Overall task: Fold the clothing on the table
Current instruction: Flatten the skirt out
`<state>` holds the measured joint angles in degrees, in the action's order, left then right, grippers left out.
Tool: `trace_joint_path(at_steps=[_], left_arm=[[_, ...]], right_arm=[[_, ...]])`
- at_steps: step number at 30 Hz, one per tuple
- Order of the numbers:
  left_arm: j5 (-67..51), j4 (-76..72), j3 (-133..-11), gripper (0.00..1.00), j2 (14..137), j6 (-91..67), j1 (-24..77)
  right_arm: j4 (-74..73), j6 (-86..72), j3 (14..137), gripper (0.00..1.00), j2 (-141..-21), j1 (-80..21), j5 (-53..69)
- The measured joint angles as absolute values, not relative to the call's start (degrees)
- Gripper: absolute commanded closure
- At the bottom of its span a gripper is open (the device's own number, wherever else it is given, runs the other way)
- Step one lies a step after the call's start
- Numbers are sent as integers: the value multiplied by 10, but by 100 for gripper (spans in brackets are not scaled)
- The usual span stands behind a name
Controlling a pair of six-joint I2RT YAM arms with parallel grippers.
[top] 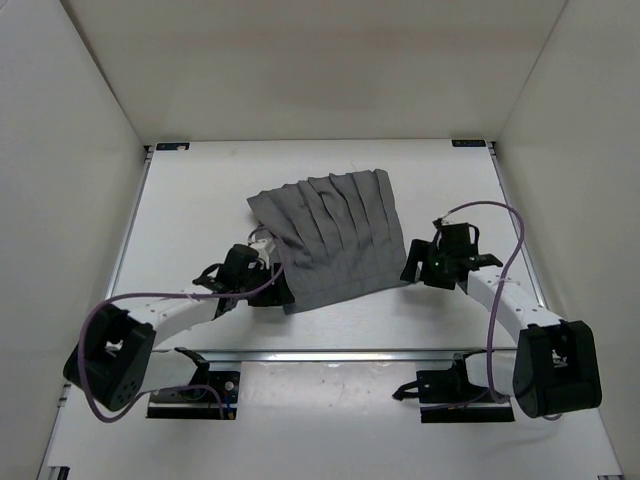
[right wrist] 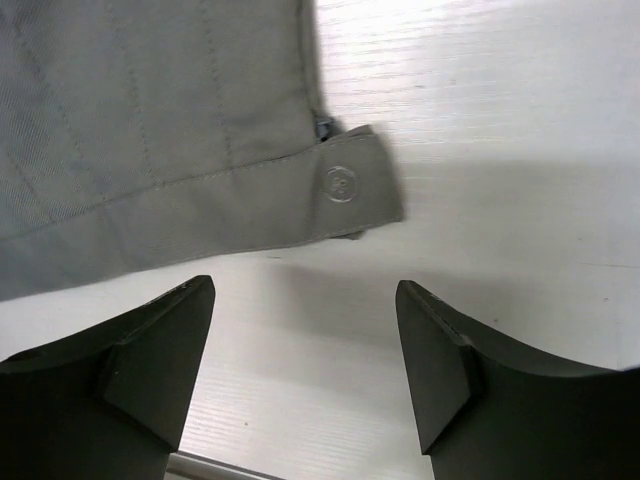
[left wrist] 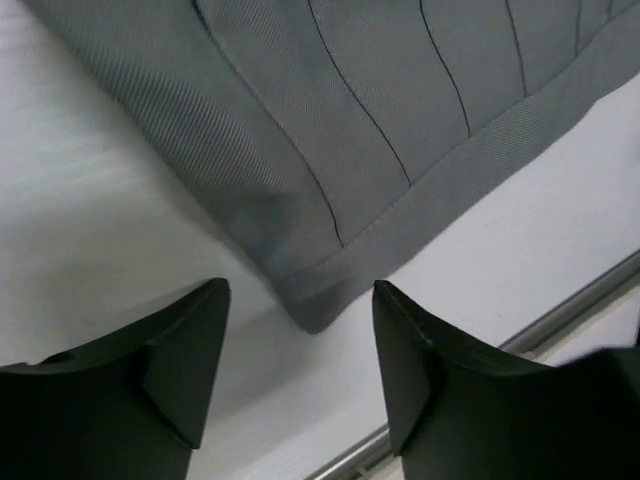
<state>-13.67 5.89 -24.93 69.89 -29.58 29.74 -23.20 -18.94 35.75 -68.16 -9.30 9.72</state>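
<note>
The left claw and right claw sit open, empty, beside the clothing; closing too high could miss its flat edge.

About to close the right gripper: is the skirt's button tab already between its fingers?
No, the button tab of the clothing lies on the table just beyond the tips of the open right gripper.

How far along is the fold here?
Done: nothing visible; the skirt lies spread flat on the table, pleats showing. In hand: the left fingers stand open at its near-left corner, the right fingers open by the button tab, neither closed on cloth. Left: grasping and every fold.
</note>
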Motion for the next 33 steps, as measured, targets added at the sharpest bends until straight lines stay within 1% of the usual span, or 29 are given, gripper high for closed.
trace_joint_path(at_steps=[1, 2, 4, 5, 6, 7, 9, 10, 15, 17, 18, 21, 28, 31, 33], left_arm=[[-139, 53, -255, 41, 713, -297, 300], [-138, 49, -264, 44, 728, -297, 303], [-144, 36, -277, 43, 759, -300, 312], [-144, 31, -280, 44, 766, -301, 315], [-145, 27, -283, 55, 771, -302, 318], [-145, 23, -284, 63, 776, -304, 320], [-147, 18, -284, 90, 788, -307, 322], [-146, 17, -284, 100, 791, -312, 322], [-154, 6, -276, 100, 791, -313, 316], [-156, 4, -273, 100, 788, -313, 312], [-158, 2, -271, 100, 787, -313, 310], [-160, -1, -266, 100, 784, -313, 307], [-163, -7, -256, 100, 776, -311, 300], [-163, -6, -252, 100, 769, -310, 296], [-163, -4, -249, 100, 765, -309, 293]], right_arm=[[-229, -191, 355, 28, -683, -88, 100], [-223, -194, 353, 29, -687, -84, 102], [-208, -195, 353, 28, -704, -82, 107], [-201, -196, 352, 28, -712, -82, 109], [-196, -196, 352, 27, -723, -82, 110], [-188, -196, 352, 28, -735, -82, 111], [-177, -196, 353, 30, -758, -82, 115], [-164, -197, 355, 32, -763, -83, 116], [-123, -199, 360, 33, -787, -90, 115], [-108, -199, 362, 42, -794, -88, 115], [-102, -199, 362, 42, -799, -86, 118], [-85, -205, 366, 37, -812, -81, 130], [-51, -213, 382, 35, -843, -76, 139], [-41, -216, 396, 38, -863, -76, 142], [-33, -216, 410, 45, -881, -79, 143]])
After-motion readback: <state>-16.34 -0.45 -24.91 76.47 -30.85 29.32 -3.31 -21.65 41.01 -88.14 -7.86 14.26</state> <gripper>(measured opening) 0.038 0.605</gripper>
